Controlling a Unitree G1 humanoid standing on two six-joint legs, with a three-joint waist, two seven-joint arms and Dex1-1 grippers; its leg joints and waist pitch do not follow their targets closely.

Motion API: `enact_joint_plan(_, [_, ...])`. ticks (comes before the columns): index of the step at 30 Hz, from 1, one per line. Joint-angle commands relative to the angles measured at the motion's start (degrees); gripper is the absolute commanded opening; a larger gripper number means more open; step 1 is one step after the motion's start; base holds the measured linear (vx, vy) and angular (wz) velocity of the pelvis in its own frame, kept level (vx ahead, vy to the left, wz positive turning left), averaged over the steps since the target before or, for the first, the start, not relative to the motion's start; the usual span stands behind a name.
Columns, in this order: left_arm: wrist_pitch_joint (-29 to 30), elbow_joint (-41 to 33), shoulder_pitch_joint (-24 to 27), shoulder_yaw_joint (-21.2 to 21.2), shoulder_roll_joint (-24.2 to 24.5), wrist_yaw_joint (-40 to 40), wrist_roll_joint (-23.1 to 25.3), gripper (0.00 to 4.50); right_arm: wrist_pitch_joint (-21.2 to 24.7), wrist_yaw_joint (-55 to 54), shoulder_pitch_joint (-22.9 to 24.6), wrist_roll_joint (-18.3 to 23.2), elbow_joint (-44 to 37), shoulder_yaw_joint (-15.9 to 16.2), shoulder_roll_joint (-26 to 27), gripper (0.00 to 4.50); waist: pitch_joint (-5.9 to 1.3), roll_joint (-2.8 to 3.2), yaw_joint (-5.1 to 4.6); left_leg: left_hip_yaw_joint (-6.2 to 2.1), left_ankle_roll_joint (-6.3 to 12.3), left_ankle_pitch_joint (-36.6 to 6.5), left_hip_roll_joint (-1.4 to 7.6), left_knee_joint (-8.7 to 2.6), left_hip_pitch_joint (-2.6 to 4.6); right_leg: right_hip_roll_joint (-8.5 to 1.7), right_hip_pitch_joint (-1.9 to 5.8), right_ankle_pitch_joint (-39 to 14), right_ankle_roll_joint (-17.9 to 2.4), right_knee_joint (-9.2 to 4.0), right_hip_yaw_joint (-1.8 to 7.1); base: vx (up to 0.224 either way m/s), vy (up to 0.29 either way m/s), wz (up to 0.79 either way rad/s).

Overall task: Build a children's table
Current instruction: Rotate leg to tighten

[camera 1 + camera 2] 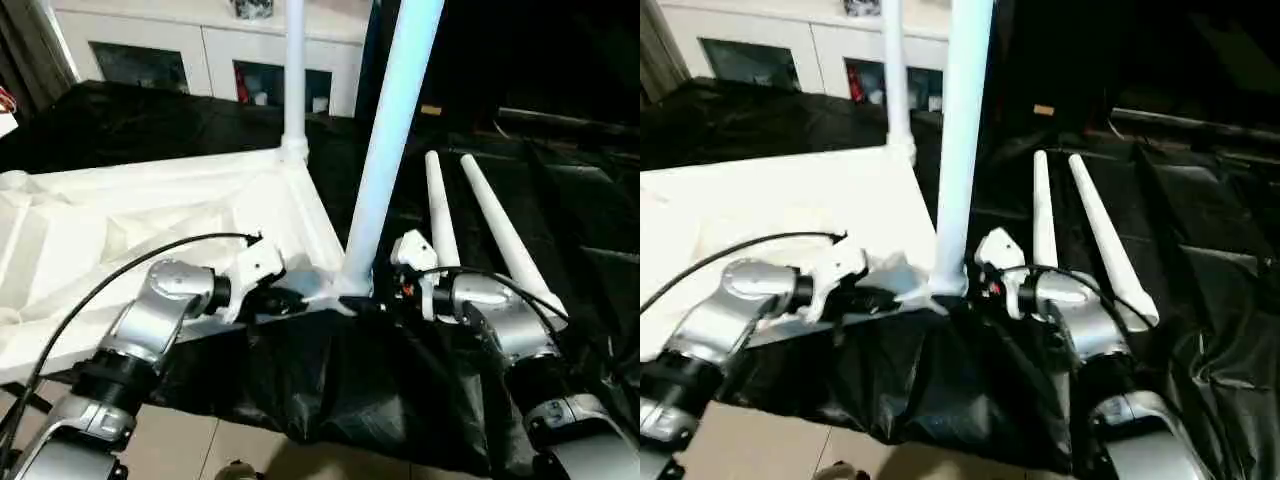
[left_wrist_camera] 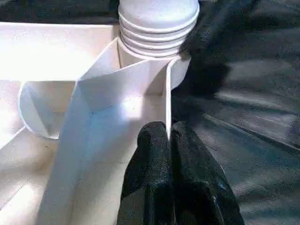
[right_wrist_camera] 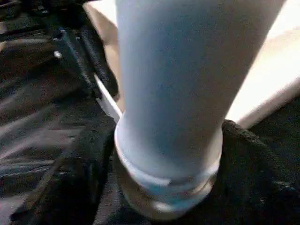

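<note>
White plastic tabletop (image 1: 150, 215) lies ribs-up at the frame's left. My left gripper (image 2: 168, 140) is pinched closed on its corner rim to steady it, while my right gripper (image 1: 385, 290) wraps the centre leg (image 1: 385, 150) at its socket to seat it.

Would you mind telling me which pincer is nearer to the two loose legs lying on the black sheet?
Right. The right pincer is at the base of the upright leg, just beside the loose legs. The left pincer grips the tabletop's rim, across that leg.
</note>
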Motion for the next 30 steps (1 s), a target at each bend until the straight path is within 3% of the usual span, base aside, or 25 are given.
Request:
enact_joint_plan(1, [-1.10, -3.40, -0.63, -0.35, -0.74, -1.24, -3.02, 0.00, -0.04, 3.49, 0.85, -0.10, -2.51, 3.35, 0.92, 3.12, -4.02, 0.07, 0.09, -0.33, 2.55, -10.48, 1.85, -3.76, 0.65, -4.84, 2.85, -11.21, -11.36, -4.48, 3.00, 0.000, 0.000, 0.00])
enact_joint_plan(7, [-0.61, -4.63, 0.33, -0.28, 0.41, -2.48, -3.26, 0.00, 0.22, 1.94, 0.61, -1.01, -2.54, 3.43, 1.12, 2.78, -3.95, 0.02, -0.07, -0.40, 1.82, -11.23, 1.75, -3.89, 0.62, -4.83, 2.90, -12.28, -11.10, -4.57, 3.02, 0.000, 0.000, 0.00])
enact_joint_plan(18, [-0.74, -2.55, -0.31, 0.26, -0.36, 2.35, -0.59, 0.00, 1.02, 0.08, 0.68, -0.89, -2.45, 3.37, 1.98, 2.73, -3.88, -0.02, -0.16, -0.35, 1.75, -11.19, 1.72, -3.85, 0.68, -4.82, 2.86, -12.66, -10.87, -4.69, 3.07, 0.000, 0.000, 0.00])
enact_joint_plan(19, [0.13, 0.14, -2.02, 1.29, -2.53, 8.62, 0.88, 0.00, 0.40, -8.70, -0.39, -2.92, 0.87, 1.83, 4.38, 2.73, -3.88, -0.73, -0.18, -0.27, 1.87, -11.06, 1.71, -3.84, 0.70, -4.82, 2.90, -12.89, -10.70, -4.78, 3.05, 0.000, 0.000, 0.00])
enact_joint_plan(20, [0.61, 1.59, -3.00, 1.78, -3.75, 11.85, 1.59, 0.00, 0.37, -13.88, -1.12, -3.93, 2.93, 0.88, 5.80, 2.73, -3.61, -0.52, -0.36, -0.21, 1.12, -10.71, 1.53, -3.92, 0.87, -4.71, 2.39, -14.37, -10.64, -4.84, 3.10, 0.000, 0.000, 0.00])
enact_joint_plan(21, [2.34, 5.39, -5.85, 2.97, -7.33, 20.16, 3.17, 0.00, 0.98, -26.08, -3.10, -5.09, 8.17, -1.79, 9.54, 2.73, -3.70, -0.73, -0.45, -0.39, 0.03, -11.57, 1.49, -4.01, 0.90, -5.02, 2.63, -17.67, -9.78, -5.07, 3.00, 0.000, 0.000, 0.00])
enact_joint_plan(23, [2.59, 5.84, -6.20, 3.09, -7.79, 21.14, 3.35, 0.00, 1.12, -27.37, -3.33, -5.07, 8.76, -2.12, 9.98, 2.72, -3.59, -0.51, -0.63, -0.50, -1.11, -12.49, 1.51, -4.13, 1.23, -5.03, 2.29, -20.12, -9.22, -5.33, 3.00, 0.000, 0.000, 0.00])
enact_joint_plan(24, [3.77, 8.88, -8.67, 4.00, -11.02, 27.19, 3.89, 0.00, 2.26, -34.78, -4.87, -4.55, 11.84, -4.03, 12.78, 2.72, -3.73, -0.68, -0.53, -0.44, -0.72, -12.20, 1.59, -4.07, 0.99, -5.20, 2.55, -19.32, -8.67, -5.36, 3.09, 0.000, 0.000, 0.00])
enact_joint_plan(26, [3.79, 11.01, -10.36, 4.18, -12.95, 30.24, 4.24, 0.00, 2.67, -39.57, -6.01, -4.27, 13.74, -5.11, 14.58, 2.72, -3.84, -0.60, -0.45, -0.37, -0.82, -12.51, 1.42, -3.96, 1.32, -5.02, 2.27, -18.66, -8.65, -5.41, 3.12, 0.000, 0.000, 0.00])
enact_joint_plan(29, [2.61, 13.72, -12.30, 3.97, -14.81, 33.10, 4.85, 0.00, 2.34, -43.99, -7.28, -4.06, 15.65, -5.88, 16.57, 2.72, -4.08, -0.69, -0.16, -0.32, -0.29, -10.11, 1.42, -3.87, 0.84, -4.99, 2.65, -13.93, -8.71, -4.87, 3.17, 0.000, 0.000, 0.00])
enact_joint_plan(30, [0.69, 15.29, -13.19, 3.32, -15.45, 33.02, 5.42, 0.00, 1.37, -45.85, -8.15, -4.43, 16.85, -6.27, 17.36, 2.72, -4.28, -0.32, 0.05, -0.35, 0.44, -8.35, 1.40, -3.75, 0.64, -5.04, 2.85, -9.96, -9.23, -4.41, 3.15, 0.000, 0.000, 0.00])
